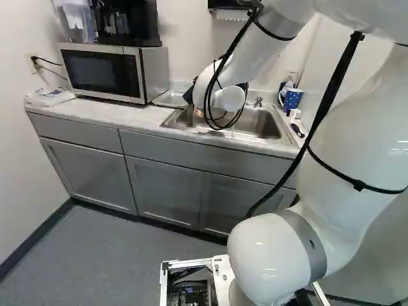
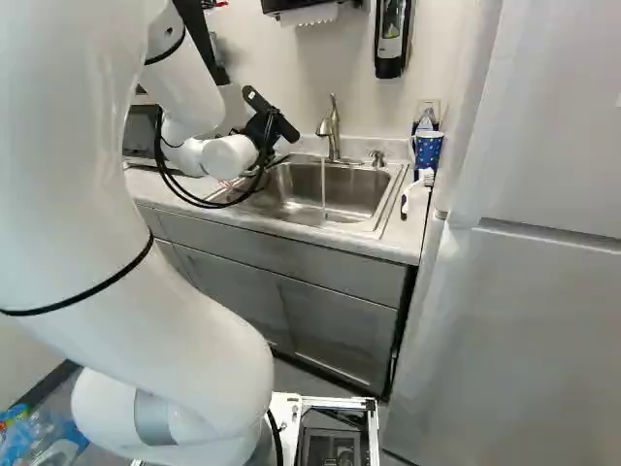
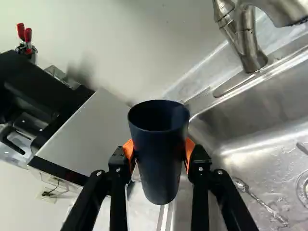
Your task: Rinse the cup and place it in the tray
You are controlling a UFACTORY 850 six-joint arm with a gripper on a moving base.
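Observation:
Past the white wrist, beside the sink, the gripper shows only in part in the left base view. In the wrist view the gripper is shut on a dark blue cup, an orange pad against each side. The cup's round mouth shows, with a dark inside. It is held by the side edge of the sink, away from the faucet. Water runs from the faucet into the basin in the right base view. I cannot make out a tray.
A microwave stands on the counter beyond the sink's side, with a black coffee machine near it. A spoon lies in the basin. A patterned blue cup and a brush are at the sink's other side, near the fridge.

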